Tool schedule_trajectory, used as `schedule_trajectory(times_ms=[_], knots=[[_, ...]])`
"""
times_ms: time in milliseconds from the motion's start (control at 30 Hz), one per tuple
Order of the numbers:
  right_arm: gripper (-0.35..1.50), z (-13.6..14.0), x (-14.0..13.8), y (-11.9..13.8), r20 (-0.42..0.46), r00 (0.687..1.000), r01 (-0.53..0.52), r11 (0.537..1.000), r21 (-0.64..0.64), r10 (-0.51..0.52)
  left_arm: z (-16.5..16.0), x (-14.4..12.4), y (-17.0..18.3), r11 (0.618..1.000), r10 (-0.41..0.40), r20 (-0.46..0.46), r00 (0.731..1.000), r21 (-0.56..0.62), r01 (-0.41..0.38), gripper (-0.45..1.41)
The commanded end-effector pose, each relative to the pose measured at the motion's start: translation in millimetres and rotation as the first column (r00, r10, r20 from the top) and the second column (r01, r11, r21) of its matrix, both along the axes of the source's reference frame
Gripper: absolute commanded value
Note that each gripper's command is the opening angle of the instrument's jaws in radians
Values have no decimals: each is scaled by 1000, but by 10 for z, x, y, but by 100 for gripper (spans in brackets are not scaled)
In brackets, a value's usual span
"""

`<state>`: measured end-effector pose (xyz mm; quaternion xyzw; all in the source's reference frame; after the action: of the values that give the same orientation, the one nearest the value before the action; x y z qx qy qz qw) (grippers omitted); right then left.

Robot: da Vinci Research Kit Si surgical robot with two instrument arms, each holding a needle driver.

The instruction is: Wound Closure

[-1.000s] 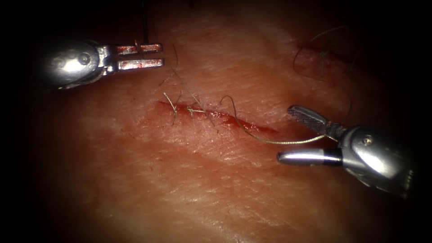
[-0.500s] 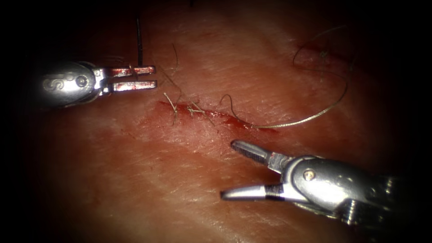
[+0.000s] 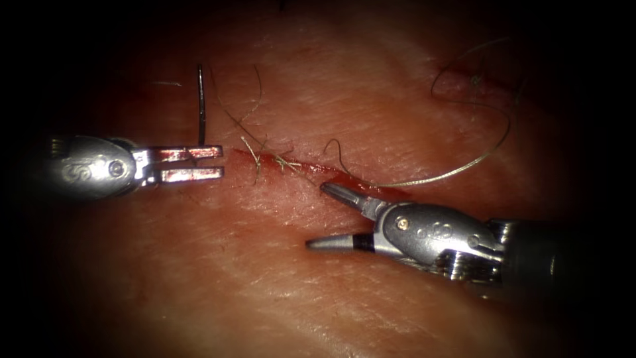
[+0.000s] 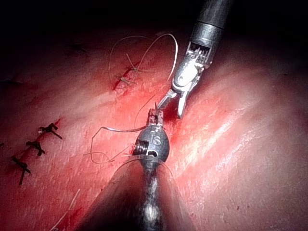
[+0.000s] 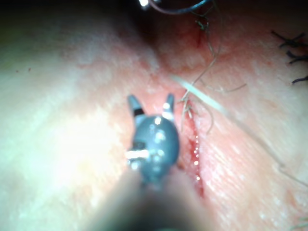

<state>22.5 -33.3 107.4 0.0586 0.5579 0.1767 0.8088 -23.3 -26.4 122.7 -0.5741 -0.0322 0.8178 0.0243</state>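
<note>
The cut (image 3: pixel 311 170) runs across the tissue (image 3: pixel 265 278), with a knotted stitch (image 3: pixel 285 161) near its left end. My left tool (image 3: pixel 192 164) sits just left of the cut, jaws shut on the dark curved needle (image 3: pixel 201 106) near one end. The rest of the needle stands up above the jaws, out of the tissue. My right tool (image 3: pixel 317 216) is open and holds nothing, its upper jaw at the cut's right part. Thread (image 3: pixel 464 169) leaves the cut and loops away right. The right tool (image 5: pixel 150 103) sits beside the cut (image 5: pixel 195 149). The left tool (image 4: pixel 154 116) faces the right tool (image 4: pixel 171 103).
Red fluid wets the cut and the left jaws. Short thread tails (image 3: pixel 255 166) stick out by the knot. Older black stitches (image 4: pixel 29 149) lie off to one side, also seen as black stitches (image 5: pixel 293 48). A second stitched spot (image 3: pixel 474 79) is at the far right.
The left tool came down with the needle to the cut's left end. The right tool left the thread and moved left to the cut; the thread now lies in a loop.
</note>
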Motion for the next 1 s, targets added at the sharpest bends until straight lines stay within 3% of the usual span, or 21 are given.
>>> schedule_trajectory(times_ms=[33, 200, 467, 733, 800, 867, 1000], knots=[[98, 24, 6, 9, 18, 1000, -8, 1000, -27, 9, 8, -7, -9, 1000, 7, 8, 1000, 4, -7, -45], [98, 54, 14, 12, 49, 999, -2, 999, -43, 5, 22, -18, -32, 999, 28, 30, 999, 14, -29, -45], [64, 82, 21, 1, 64, 998, 22, 997, -70, -18, 24, -34, -36, 999, 43, 43, 998, 13, -43, -45], [54, 106, 20, 11, 83, 996, 30, 995, -91, -22, 9, -35, -37, 999, 45, 47, 998, 20, -46, -45], [19, 109, 20, 11, 89, 995, 43, 994, -100, -34, 4, -35, -36, 999, 44, 48, 998, 23, -45, -45], [-35, 110, 21, 10, 92, 994, 63, 992, -106, -53, -2, -35, -35, 999, 44, 49, 998, 27, -45, -45], [-35, 110, 19, 5, 101, 991, 97, 989, -107, -86, -14, -35, -30, 998, 47, 54, 997, 32, -48, -45]])
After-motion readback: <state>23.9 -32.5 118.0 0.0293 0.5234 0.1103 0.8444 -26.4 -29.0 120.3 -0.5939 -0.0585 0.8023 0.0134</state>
